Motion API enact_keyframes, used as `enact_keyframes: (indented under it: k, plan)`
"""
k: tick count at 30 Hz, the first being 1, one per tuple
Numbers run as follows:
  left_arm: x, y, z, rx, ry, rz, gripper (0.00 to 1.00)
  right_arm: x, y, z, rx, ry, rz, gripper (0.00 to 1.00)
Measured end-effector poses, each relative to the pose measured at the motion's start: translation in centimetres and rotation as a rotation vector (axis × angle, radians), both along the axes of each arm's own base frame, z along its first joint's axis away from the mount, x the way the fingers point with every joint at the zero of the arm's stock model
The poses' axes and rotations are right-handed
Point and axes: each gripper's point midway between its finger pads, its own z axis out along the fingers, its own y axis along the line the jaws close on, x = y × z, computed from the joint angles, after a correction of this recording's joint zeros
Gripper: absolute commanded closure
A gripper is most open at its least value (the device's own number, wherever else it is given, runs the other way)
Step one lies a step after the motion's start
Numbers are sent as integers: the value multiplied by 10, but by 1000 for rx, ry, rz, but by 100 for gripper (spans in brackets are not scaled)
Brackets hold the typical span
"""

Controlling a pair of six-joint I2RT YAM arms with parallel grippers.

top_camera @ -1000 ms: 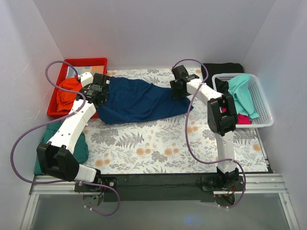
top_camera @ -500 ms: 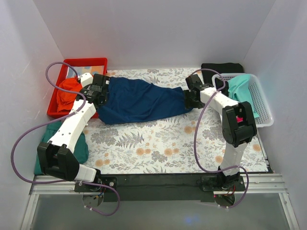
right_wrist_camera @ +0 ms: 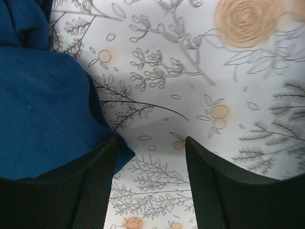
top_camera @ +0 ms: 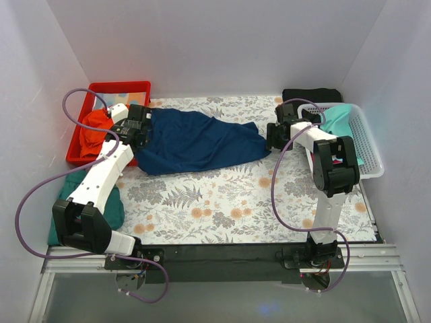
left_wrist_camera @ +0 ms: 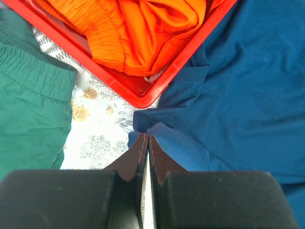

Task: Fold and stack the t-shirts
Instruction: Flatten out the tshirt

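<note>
A navy blue t-shirt (top_camera: 202, 141) lies spread across the back of the floral table (top_camera: 215, 202). My left gripper (top_camera: 139, 131) is at its left end beside the red bin. In the left wrist view the jaws are pressed together at a bunched fold of the navy t-shirt (left_wrist_camera: 238, 95), so my left gripper (left_wrist_camera: 147, 137) is shut on it. My right gripper (top_camera: 273, 137) is just past the shirt's right end. It is open (right_wrist_camera: 150, 143) over bare table, with its left finger (right_wrist_camera: 97, 176) over the edge of the navy t-shirt (right_wrist_camera: 38, 105).
A red bin (top_camera: 121, 87) at the back left holds orange cloth (top_camera: 91, 131). Green cloth (top_camera: 111, 205) lies on the left by my left arm. A white basket (top_camera: 367, 145) on the right holds turquoise (top_camera: 337, 128) and red-pink (top_camera: 342, 168) shirts. A black shirt (top_camera: 311, 94) lies behind it.
My right gripper has moved right, off the shirt's right end towards the basket. The left arm and the shirt have stayed in place.
</note>
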Motion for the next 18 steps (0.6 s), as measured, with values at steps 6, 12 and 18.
enact_keyframes:
  k: [6,12,18]
  plan:
    - [-2,4,-3,2,9,11,100,-2,16,-3,28,5,38,37]
    - [-2,4,-4,-2,11,11,100,-8,31,-2,58,1,60,38]
    - [-4,6,-10,-4,25,14,100,-20,50,-2,52,9,109,39]
